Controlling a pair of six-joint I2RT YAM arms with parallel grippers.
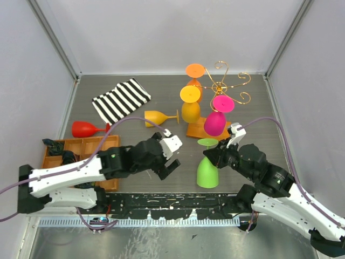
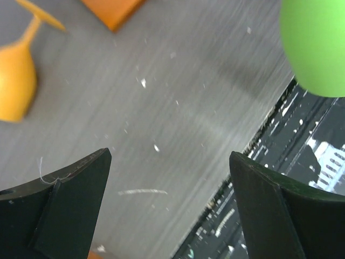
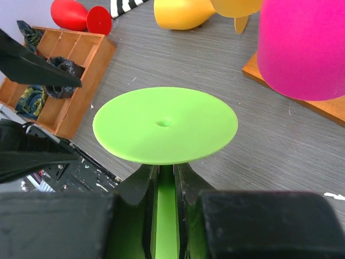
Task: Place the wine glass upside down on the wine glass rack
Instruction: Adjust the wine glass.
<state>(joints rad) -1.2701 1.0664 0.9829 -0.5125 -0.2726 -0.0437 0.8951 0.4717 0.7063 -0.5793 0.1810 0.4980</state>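
A green wine glass [image 1: 207, 174] is upside down near the table's front edge, bowl down and round foot [image 3: 164, 124] up. My right gripper [image 1: 210, 156] is shut on its stem just under the foot; in the right wrist view [image 3: 166, 175] the fingers pinch the stem. I cannot tell whether the bowl touches the table. The gold wire rack [image 1: 227, 86] stands behind it on its orange-brown base [image 1: 195, 130], with an orange glass [image 1: 190, 105] and a magenta glass [image 1: 215, 123] hanging upside down. My left gripper [image 1: 171, 157] is open and empty left of the green glass [image 2: 315, 46].
A yellow glass [image 1: 159, 117] and a red glass [image 1: 86, 129] lie on their sides on the table. A striped cloth [image 1: 121, 100] lies at the back left. A compartmented wooden tray [image 1: 81, 147] sits at the front left under my left arm.
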